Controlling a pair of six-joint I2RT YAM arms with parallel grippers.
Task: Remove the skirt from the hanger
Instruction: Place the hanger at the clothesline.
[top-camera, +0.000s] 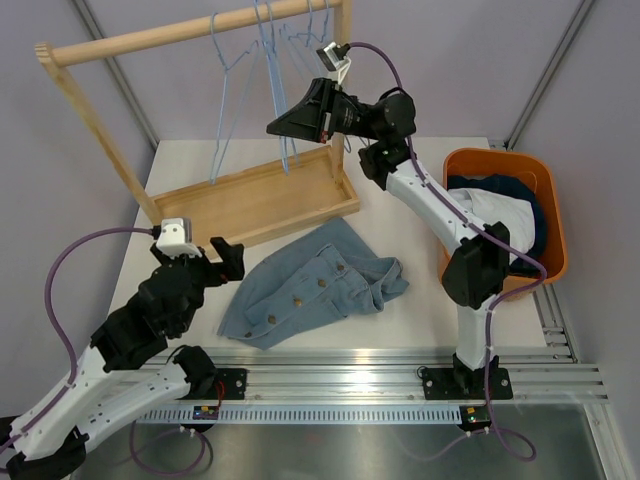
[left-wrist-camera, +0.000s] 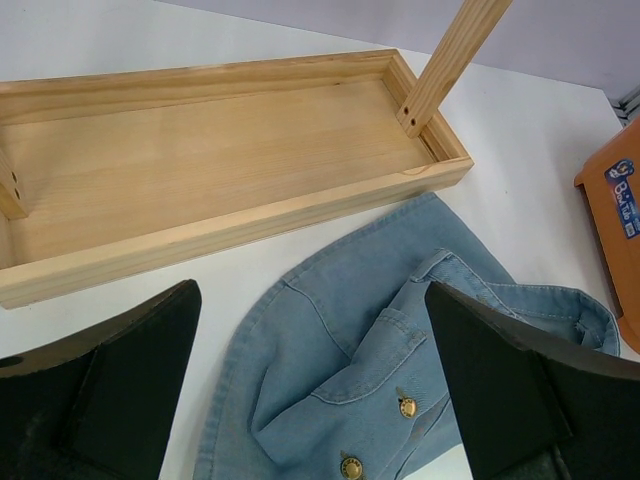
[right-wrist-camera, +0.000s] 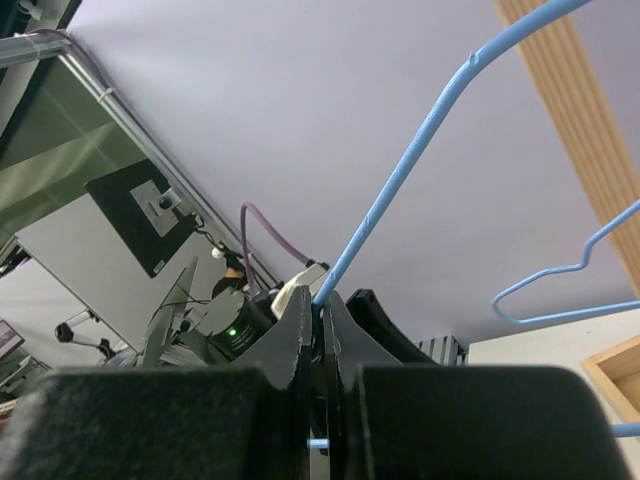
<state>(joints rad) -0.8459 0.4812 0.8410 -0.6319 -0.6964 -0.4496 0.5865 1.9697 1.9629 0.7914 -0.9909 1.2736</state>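
1. The denim skirt (top-camera: 310, 285) lies crumpled on the bench (top-camera: 400, 320), off any hanger, just beside the wooden rack (top-camera: 250, 200).
2. I judge it soft, floppy and fairly light; I'd pinch an edge fold.
3. Left tool (top-camera: 228, 260): spread wide, empty, at the skirt's left edge.
4. Right tool (right-wrist-camera: 322, 320): clamped on a blue wire hanger (right-wrist-camera: 400, 190).
5. Count: one skirt, at least three hangers (they overlap).

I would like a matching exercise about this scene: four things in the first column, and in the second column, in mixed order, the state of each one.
Column 1
1. denim skirt
2. blue wire hanger
3. orange basket
4. left gripper

Column 2
A. open, holding nothing
B. contains clothes
C. lies rumpled on the table
D. pinched in the right gripper

Pairs: 1-C, 2-D, 3-B, 4-A
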